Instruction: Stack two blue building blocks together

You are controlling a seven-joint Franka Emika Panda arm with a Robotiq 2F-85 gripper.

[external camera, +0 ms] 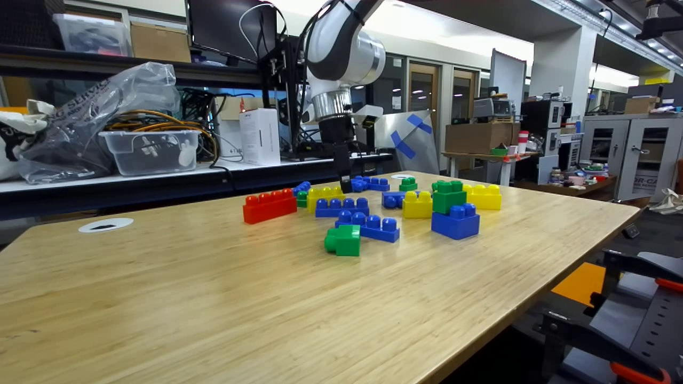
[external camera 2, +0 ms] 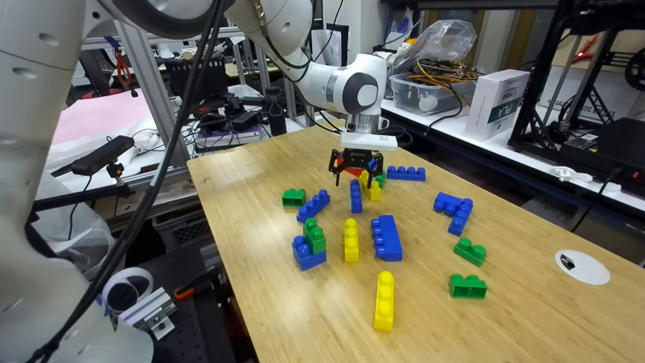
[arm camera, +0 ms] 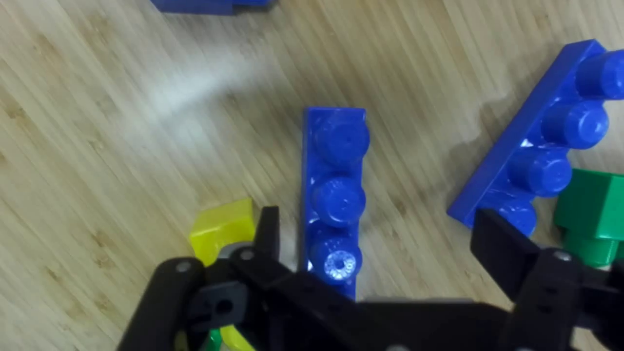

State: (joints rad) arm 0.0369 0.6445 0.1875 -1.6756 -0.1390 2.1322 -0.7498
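Two long blue bricks with studs up lie apart on the table. One blue brick (external camera: 341, 208) (external camera 2: 356, 196) lies in the wrist view (arm camera: 336, 195) between my fingers, nearer the left finger; its near end is hidden behind the gripper. A second blue brick (external camera: 368, 227) (external camera 2: 313, 205) lies slanted in the wrist view (arm camera: 536, 141), its near end partly behind the right finger. My gripper (external camera: 346, 184) (external camera 2: 353, 183) (arm camera: 380, 234) is open and empty, pointing down over the first brick. Other blue bricks also show, so which two are meant is not certain.
A green brick (external camera: 344, 241) (arm camera: 592, 204) lies beside the second blue brick. A yellow brick (external camera 2: 372, 189) (arm camera: 224, 224) is close to the left finger. A red brick (external camera: 270, 206) lies near it. A blue block (external camera: 455, 225) carries a green one (external camera: 449, 198).
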